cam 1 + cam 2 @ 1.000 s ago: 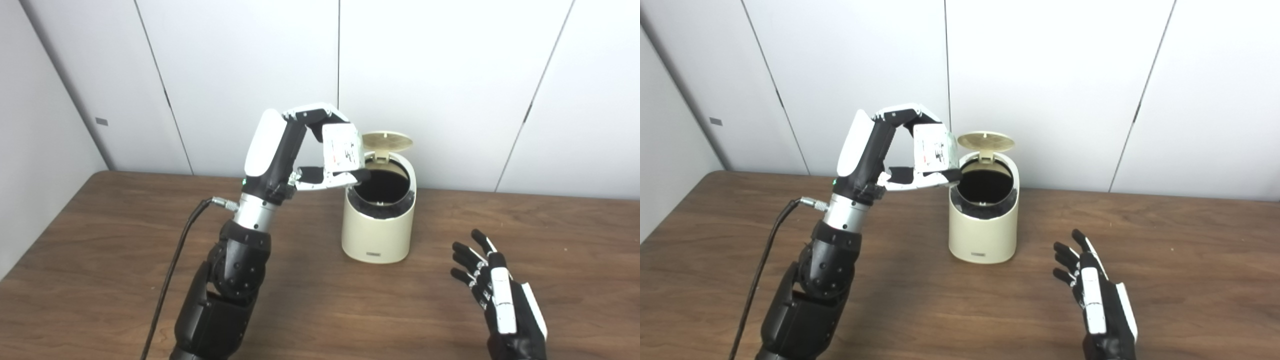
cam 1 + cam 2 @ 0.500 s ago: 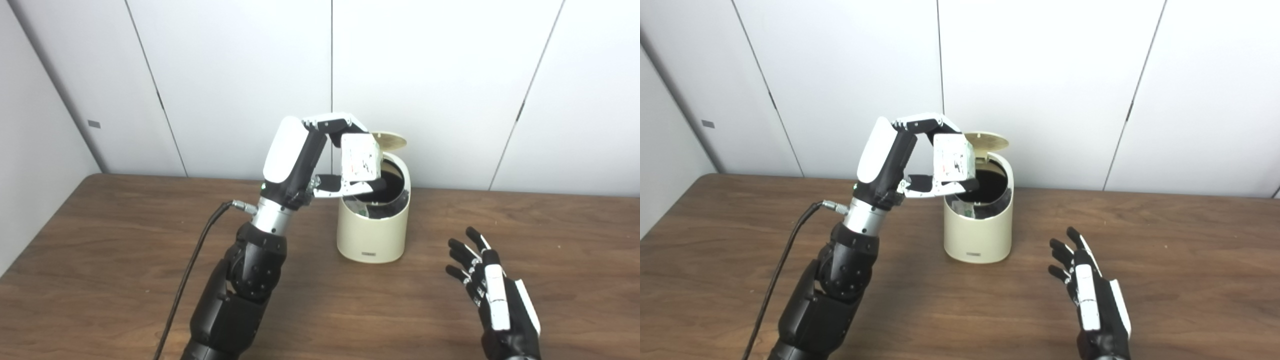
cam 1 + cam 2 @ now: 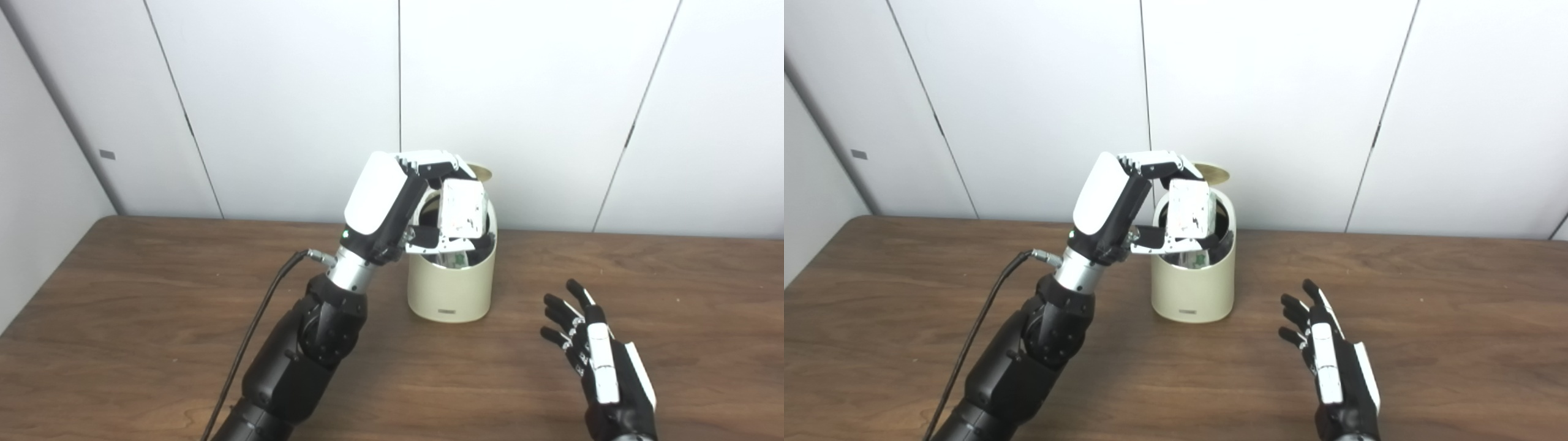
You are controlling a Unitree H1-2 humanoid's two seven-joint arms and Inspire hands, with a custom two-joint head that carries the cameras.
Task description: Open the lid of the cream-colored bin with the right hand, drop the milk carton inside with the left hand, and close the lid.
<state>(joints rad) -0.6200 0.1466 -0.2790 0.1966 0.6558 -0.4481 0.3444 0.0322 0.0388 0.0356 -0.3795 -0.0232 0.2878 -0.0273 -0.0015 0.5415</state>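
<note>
1. A second ago the left hand [image 3: 404, 205] held the milk carton [image 3: 462, 208] just off the bin's 9 o'clock rim; half a second ago it was partly across the rim; now hand and carton are over the dark opening, with the whole picture also shifted a little, so the camera moved too.
2. The left hand's fingers [image 3: 438, 166] press the carton's top and the thumb runs beneath it; the carton is pinched between them, upright with a slight tilt, above the mouth of the cream-colored bin [image 3: 452, 288].
3. The lid [image 3: 1213, 173] stands open at the bin's 12 o'clock side, as in the earlier frames; the hand and carton now cover most of it.
4. The right hand [image 3: 603, 367] rests low over the table [image 3: 122, 318] at the bin's 4 o'clock, well apart from it; its fingers are spread wide and hold nothing, and its pose is unchanged since a second ago.
5. A black cable [image 3: 257, 334] hangs from the left wrist toward 7 o'clock.
6. The right eye view shows a greenish scrap [image 3: 1200, 260] inside the bin under the carton more plainly; the left eye view shows it too, though possibly only as a reflection; what it is cannot be made out.
7. The left eye view shows the carton's printed face; the right eye view shows it too.
</note>
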